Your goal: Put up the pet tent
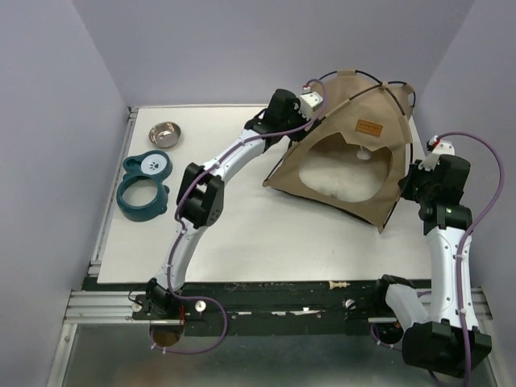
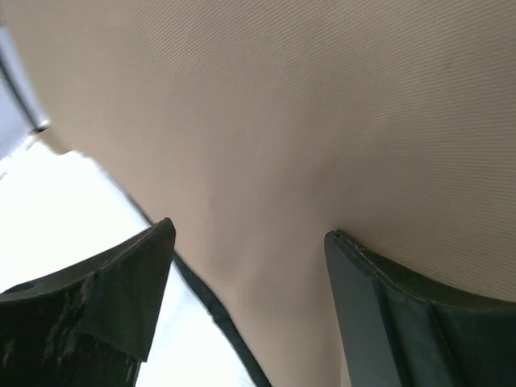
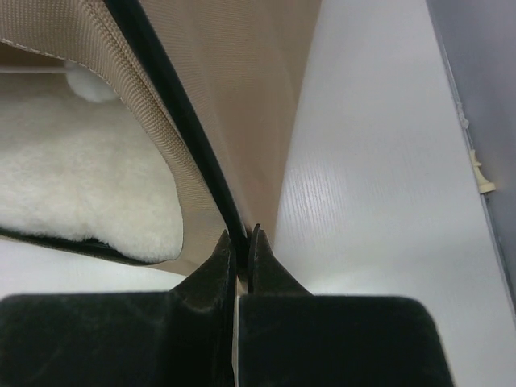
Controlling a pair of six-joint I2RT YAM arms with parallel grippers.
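**Left gripper (image 2: 250, 230) wide open, right gripper (image 3: 243, 234) clamped**

Left jaws hold nothing; tan fabric lies just beyond them. Pet tent (image 1: 355, 113) stands at the table's (image 1: 242, 234) far right. Right jaws are pinched shut on its black pole (image 3: 173, 105) at the right edge

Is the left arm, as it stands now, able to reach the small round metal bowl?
Probably yes: the metal bowl lies on bare table beside the left arm, whose pincer is open, with nothing between them.
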